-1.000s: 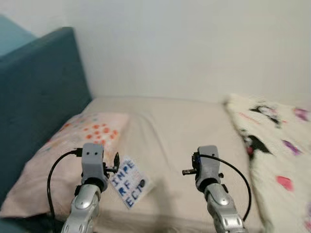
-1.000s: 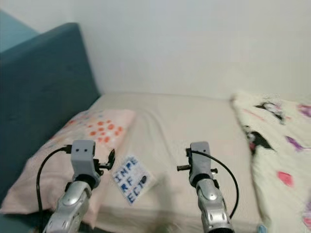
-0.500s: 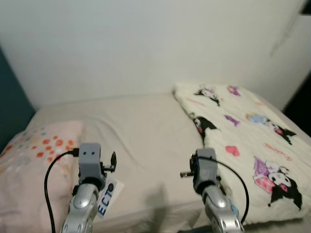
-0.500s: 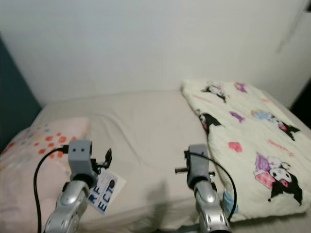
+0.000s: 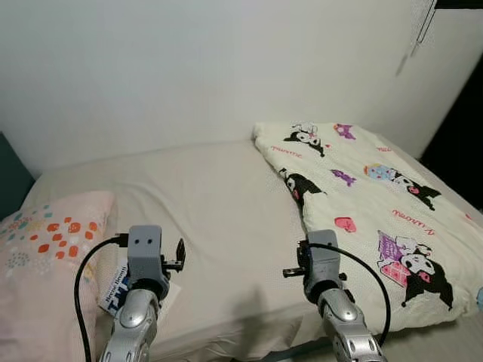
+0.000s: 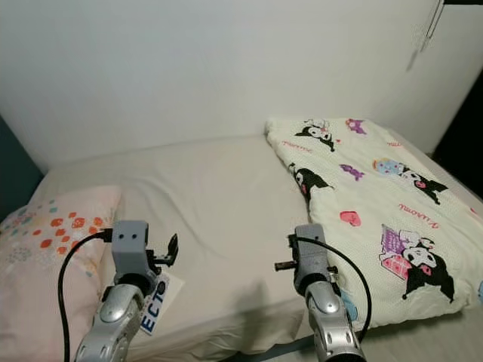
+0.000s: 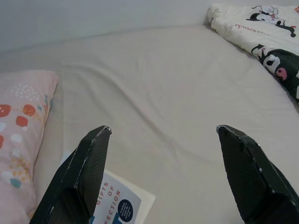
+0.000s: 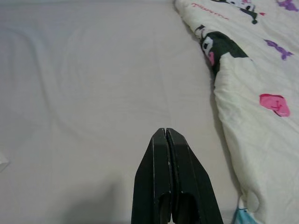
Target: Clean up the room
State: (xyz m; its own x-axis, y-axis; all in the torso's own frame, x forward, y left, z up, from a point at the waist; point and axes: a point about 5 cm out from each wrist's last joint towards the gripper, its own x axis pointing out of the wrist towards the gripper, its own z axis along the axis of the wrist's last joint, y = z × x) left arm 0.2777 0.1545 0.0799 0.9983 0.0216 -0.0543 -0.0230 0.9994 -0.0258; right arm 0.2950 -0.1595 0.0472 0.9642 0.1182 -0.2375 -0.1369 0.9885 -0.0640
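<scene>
Head view: the blanket (image 5: pixel 362 204) lies folded back over the bed's (image 5: pixel 204 204) right half; a book (image 6: pixel 153 302) sits at the front edge beside the pillow (image 5: pixel 45 256). Blanket likely soft, light; I'd take its edge.
Left wrist: my left hand (image 7: pixel 163 172) is wide open, empty.
Right wrist: my right hand (image 8: pixel 170 182) is closed, empty.
</scene>
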